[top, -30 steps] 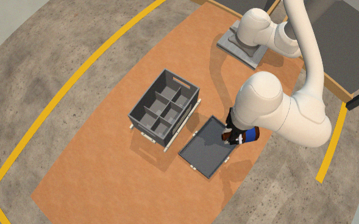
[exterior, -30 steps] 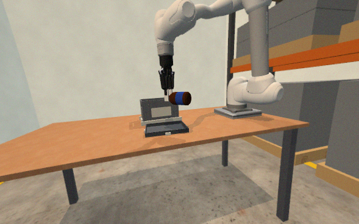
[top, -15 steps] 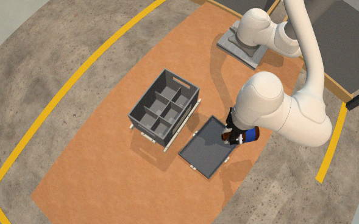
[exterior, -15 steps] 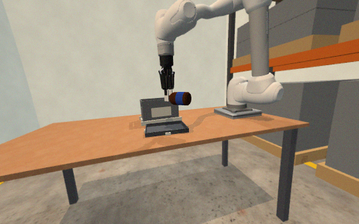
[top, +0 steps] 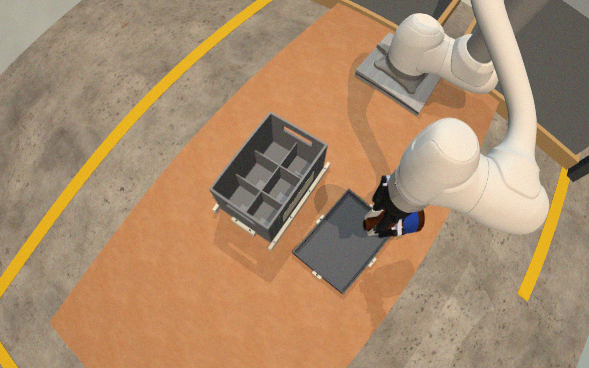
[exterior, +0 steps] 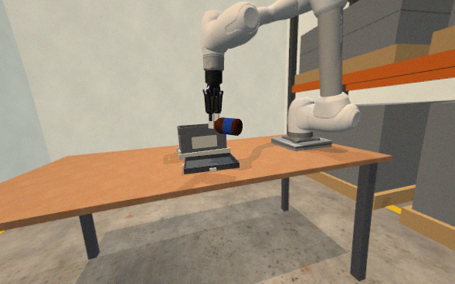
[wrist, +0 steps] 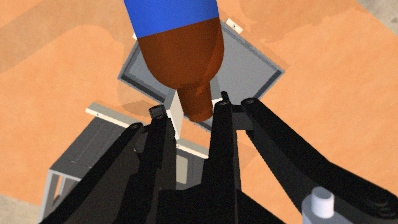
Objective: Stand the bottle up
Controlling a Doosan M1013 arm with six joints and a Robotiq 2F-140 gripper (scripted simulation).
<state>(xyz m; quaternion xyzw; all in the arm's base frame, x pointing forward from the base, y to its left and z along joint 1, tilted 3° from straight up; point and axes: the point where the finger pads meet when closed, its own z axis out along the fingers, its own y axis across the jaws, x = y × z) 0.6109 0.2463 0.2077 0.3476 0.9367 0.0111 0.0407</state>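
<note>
My gripper (top: pixel 380 226) (exterior: pixel 212 123) (wrist: pixel 196 92) is shut on the neck of a brown bottle (top: pixel 413 223) (exterior: pixel 227 126) (wrist: pixel 180 50) with a blue label. The bottle hangs on its side well above the table, and its body sticks out sideways from the fingers. It is over the end of the flat grey tray (top: pixel 332 250) (exterior: pixel 206 164) (wrist: pixel 245 70) that lies nearer the arm's base. The tray holds nothing. The grey crate (top: pixel 288 200) (exterior: pixel 191 135) (wrist: pixel 80 155) with open compartments stands right beside the tray.
Crate and tray stand on an orange wooden table (top: pixel 167 275) (exterior: pixel 90 181) (wrist: pixel 325 100). The arm's base plate (top: pixel 397 85) (exterior: pixel 300 142) is at the table's far end. Shelving with boxes (exterior: pixel 399 58) stands behind it. A yellow line (top: pixel 92 155) marks the floor.
</note>
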